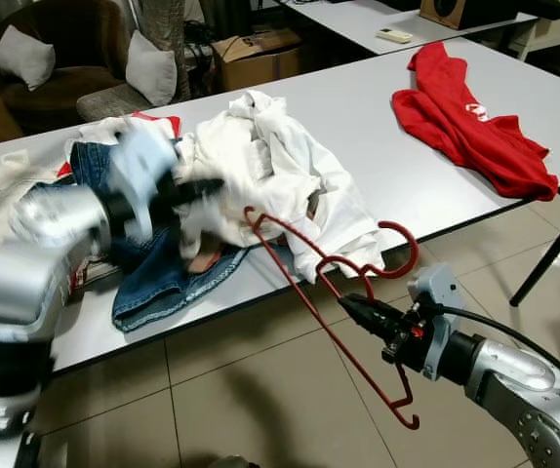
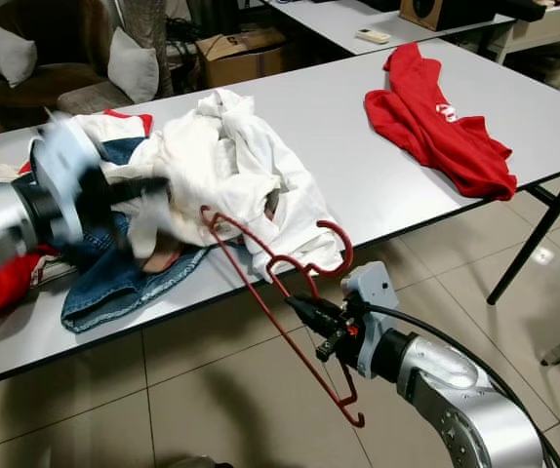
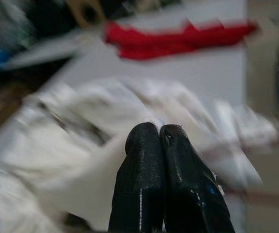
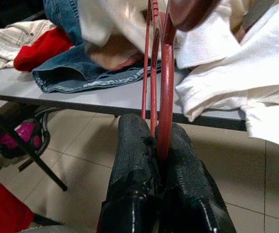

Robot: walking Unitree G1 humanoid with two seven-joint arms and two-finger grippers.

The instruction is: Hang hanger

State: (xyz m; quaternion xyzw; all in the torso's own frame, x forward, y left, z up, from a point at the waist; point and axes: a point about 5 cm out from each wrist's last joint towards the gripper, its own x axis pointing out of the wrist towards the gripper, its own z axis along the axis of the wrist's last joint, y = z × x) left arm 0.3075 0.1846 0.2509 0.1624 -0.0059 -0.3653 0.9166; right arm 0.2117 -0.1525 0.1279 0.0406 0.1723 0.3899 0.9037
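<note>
- left eye view: the right gripper is clamped on the red hanger just off the table edge, over the tiled floor. it grips on the thin bar near the neck, the hook curling up beside the white clothes. one end of the hanger pokes into the pile, the other hangs low toward the floor. it looks light, stiff and wiry, so i'd guess it could swivel in a pinch that sits off its middle.
- right eye view: the left gripper is blurred, reaching into the white clothes beside the jeans. a red garment lies well apart on the far side of the table. the cloth looks soft and floppy, likely to drag whatever catches on it.
- left wrist view: the left gripper's fingertips are pressed together, with smeared white cloth just ahead; i cannot tell whether any fabric is pinched between them.
- right wrist view: the two black fingers close on the hanger's red bars, which run up past the table edge toward the clothes. the smooth coating may be slippery; a hold nearer the hook would steady it best, i reckon.
</note>
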